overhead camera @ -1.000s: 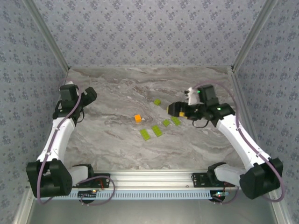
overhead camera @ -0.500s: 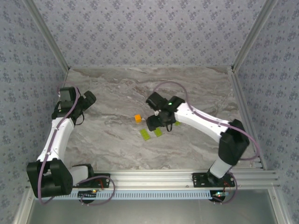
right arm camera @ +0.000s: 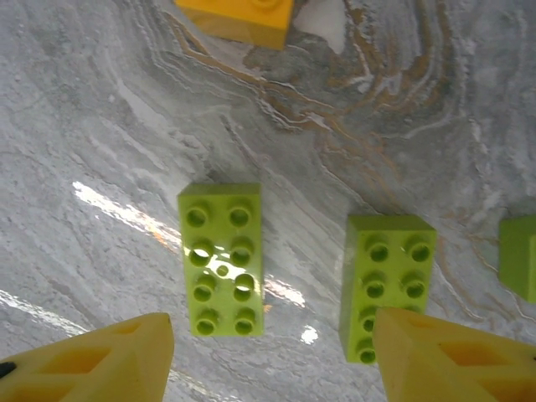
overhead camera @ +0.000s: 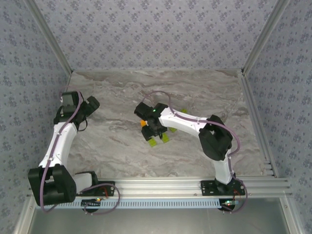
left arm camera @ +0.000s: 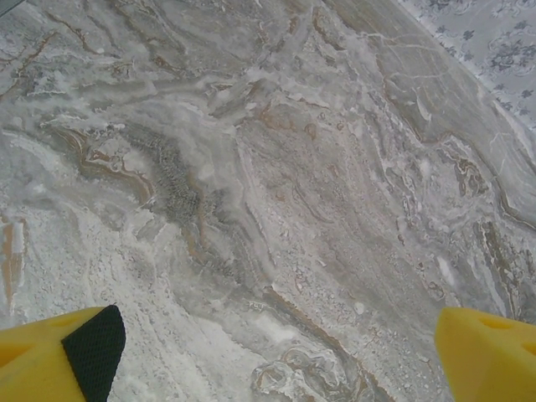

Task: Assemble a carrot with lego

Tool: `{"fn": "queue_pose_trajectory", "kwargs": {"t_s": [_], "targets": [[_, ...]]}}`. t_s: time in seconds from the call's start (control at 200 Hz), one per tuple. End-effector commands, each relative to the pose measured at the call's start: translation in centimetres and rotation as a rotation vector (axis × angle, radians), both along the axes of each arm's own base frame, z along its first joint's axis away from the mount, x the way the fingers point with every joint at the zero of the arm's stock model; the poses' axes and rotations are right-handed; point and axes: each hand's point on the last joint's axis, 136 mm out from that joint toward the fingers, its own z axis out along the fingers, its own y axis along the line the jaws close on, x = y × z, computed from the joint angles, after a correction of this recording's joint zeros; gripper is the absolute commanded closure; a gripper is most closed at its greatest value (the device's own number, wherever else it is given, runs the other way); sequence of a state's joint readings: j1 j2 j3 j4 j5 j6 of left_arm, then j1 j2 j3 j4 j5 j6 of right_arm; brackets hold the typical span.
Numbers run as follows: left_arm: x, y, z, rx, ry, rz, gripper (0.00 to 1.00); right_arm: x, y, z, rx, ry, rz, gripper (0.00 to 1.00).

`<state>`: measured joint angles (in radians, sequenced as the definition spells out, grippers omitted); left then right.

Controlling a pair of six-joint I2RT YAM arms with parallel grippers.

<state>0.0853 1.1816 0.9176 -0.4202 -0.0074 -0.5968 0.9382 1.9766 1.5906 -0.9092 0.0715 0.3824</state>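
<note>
Lime-green and orange lego lies loose near the middle of the marble table (overhead camera: 122,161). No two pieces are joined, so the carrot is not yet begun and the step in hand looks like a first pick. The right gripper (right arm camera: 270,325) hangs over the pile with its yellow fingers (right arm camera: 92,360) apart and nothing between them. The gap sits partly over one lime-green two-by-four brick (right arm camera: 221,258); a second two-by-four brick (right arm camera: 388,285) lies just beside it, partly under the other finger, and the orange brick (right arm camera: 237,15) is farther on. To do this well I would choose one target and centre it. As things stand, one finger looks likely to land on the second brick rather than beside it, so the wrist should shift until both pads clear the neighbours. Then it should descend straight and close across the brick's short width, low on its walls, so the brick neither twists nor skids on the smooth stone. The left gripper (overhead camera: 91,103) hovers well apart at the table's left side, spread wide over bare marble. The right wrist view gives the stud counts, the bricks' parallel lie and the finger gap. The top view reduces the bricks to small patches half under the arm, but adds the overall layout, a further green piece (overhead camera: 184,110) beyond the right forearm, and the idle left arm.
</note>
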Motion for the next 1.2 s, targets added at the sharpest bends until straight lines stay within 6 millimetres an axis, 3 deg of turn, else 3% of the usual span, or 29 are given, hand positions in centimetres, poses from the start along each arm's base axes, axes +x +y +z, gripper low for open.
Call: {"fn": "queue_pose_trajectory", "kwargs": {"t_s": [0.0, 0.455, 1.194], "targets": [[0.1, 0.2, -0.1, -0.017, 0.019, 0.015, 0.03, -0.3, 1.3, -0.1, 0.004, 0.014, 0.032, 0.35], [0.1, 0.3, -0.4, -0.017, 0.027, 0.019, 0.04, -1.0, 1.8, -3.2, -0.03, 0.068, 0.04, 0.4], [0.0, 0.4, -0.3, -0.017, 0.029, 0.02, 0.04, -1.7, 1.1, -5.5, -0.053, 0.103, 0.023, 0.47]]}}
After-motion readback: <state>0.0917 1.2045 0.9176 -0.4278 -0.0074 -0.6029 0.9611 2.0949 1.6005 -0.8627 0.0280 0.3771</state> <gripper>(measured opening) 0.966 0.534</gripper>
